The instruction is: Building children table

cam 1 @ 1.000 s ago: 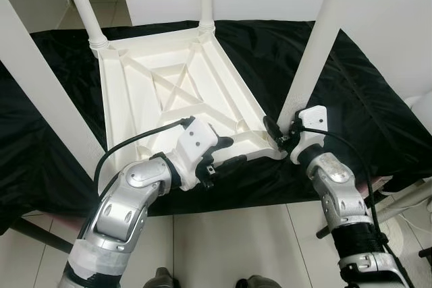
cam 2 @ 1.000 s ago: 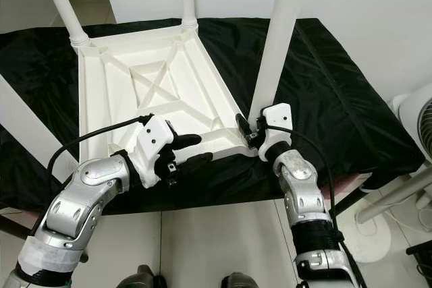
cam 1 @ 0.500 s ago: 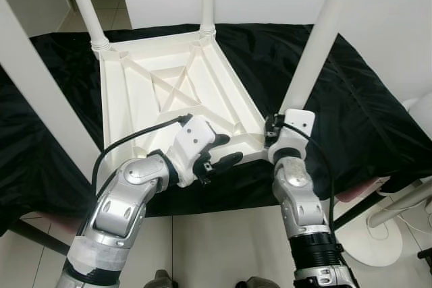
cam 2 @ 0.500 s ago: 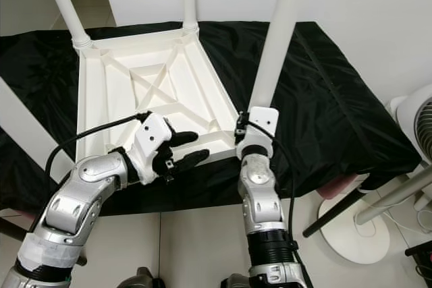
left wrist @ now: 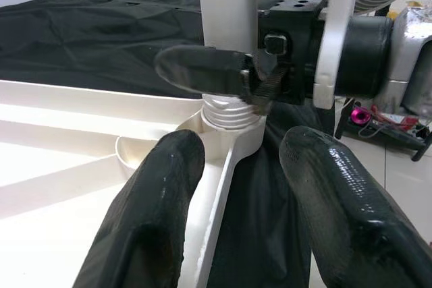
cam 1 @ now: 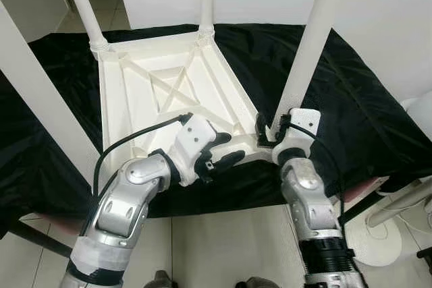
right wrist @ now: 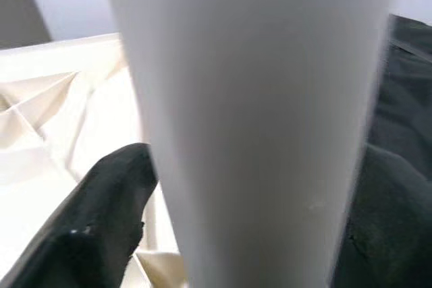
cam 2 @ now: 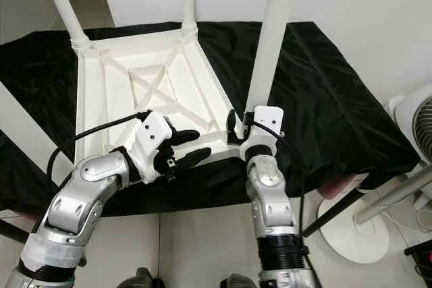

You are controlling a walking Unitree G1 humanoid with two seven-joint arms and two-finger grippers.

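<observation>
While the inverted white tabletop (cam 1: 169,92) rests on the black cloth (cam 1: 351,106) with 4 upright legs, the right gripper (cam 1: 270,133) stands open around the base of the near-right leg (cam 1: 307,52), its long axis vertical, and the left gripper (cam 1: 223,150) hovers agape, empty, beside that corner.

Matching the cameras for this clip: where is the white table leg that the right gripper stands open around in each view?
Left eye: white table leg, right of centre.
Right eye: just right of centre.
Left wrist: top centre, entering its socket.
Right wrist: centre, between the black fingers.
Shared landmark: upturned white plastic tabletop.
</observation>
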